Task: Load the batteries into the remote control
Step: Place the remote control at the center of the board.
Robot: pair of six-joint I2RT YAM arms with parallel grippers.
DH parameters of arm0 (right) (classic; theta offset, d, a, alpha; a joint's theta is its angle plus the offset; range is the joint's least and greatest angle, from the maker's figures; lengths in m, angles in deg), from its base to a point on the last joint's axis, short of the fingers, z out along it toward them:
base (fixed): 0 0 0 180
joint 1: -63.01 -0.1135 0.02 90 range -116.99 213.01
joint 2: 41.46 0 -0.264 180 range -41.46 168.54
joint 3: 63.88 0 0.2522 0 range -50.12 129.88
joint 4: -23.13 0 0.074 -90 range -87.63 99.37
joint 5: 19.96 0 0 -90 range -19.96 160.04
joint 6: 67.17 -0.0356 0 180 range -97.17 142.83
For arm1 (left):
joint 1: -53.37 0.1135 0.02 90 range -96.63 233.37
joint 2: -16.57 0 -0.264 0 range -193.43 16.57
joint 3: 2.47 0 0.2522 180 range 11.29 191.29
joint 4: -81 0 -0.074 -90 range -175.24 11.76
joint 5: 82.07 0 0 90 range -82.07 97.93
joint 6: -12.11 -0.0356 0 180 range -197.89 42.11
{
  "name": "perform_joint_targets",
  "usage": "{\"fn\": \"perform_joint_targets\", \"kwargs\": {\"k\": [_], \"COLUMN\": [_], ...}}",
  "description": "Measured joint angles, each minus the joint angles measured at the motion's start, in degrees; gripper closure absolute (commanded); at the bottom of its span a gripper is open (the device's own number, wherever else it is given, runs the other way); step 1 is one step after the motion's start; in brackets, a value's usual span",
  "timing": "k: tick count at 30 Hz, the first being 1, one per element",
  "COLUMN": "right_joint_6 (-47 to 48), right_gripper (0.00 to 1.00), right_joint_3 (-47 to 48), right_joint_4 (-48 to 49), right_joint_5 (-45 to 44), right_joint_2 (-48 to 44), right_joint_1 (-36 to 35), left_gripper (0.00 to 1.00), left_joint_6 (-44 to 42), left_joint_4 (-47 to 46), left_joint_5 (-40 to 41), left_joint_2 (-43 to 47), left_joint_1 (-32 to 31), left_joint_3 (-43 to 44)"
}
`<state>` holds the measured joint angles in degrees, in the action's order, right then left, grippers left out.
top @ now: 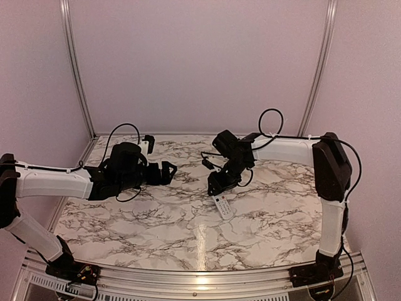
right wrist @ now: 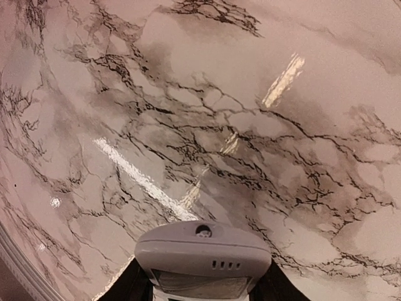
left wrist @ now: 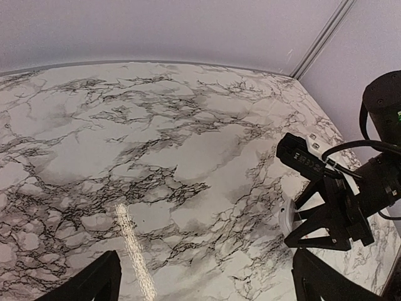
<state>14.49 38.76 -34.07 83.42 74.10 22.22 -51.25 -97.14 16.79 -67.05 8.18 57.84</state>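
One remote control (top: 223,207), one marble table (top: 156,219), and two robot arms: left arm (top: 53,182), right arm (top: 294,149).

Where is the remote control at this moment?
In the top view, the remote control is just right of the marble table's centre. It points toward the near edge, with the right gripper shut on its far end.

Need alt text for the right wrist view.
The remote control, seen end-on, sits gripped between the right gripper's dark fingers at the bottom edge. Beyond it lies a glossy marble-patterned table with light streaks; no batteries are visible.
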Motion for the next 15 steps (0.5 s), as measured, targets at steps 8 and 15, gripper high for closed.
{"fn": "perform_joint_targets", "kwargs": {"k": [8,15], "right_joint_6": [-1.03,-2.80], "right_gripper": [0.71,0.67], "right_joint_3": [4.55,9.51], "right_joint_4": [-3.19,-4.26], "right_joint_5": [-0.98,-1.49], "right_joint_2": [3.39,7.37], "right_joint_1": [-0.11,-0.24], "left_gripper": [0.01,0.01], "left_joint_6": [1.70,3.06], "left_joint_4": [-2.10,-2.80], "left_joint_5": [-1.55,-4.00], "left_joint_2": [0.00,-0.11], "left_joint_1": [0.15,0.87], "left_joint_3": [-1.22,-1.29]}}
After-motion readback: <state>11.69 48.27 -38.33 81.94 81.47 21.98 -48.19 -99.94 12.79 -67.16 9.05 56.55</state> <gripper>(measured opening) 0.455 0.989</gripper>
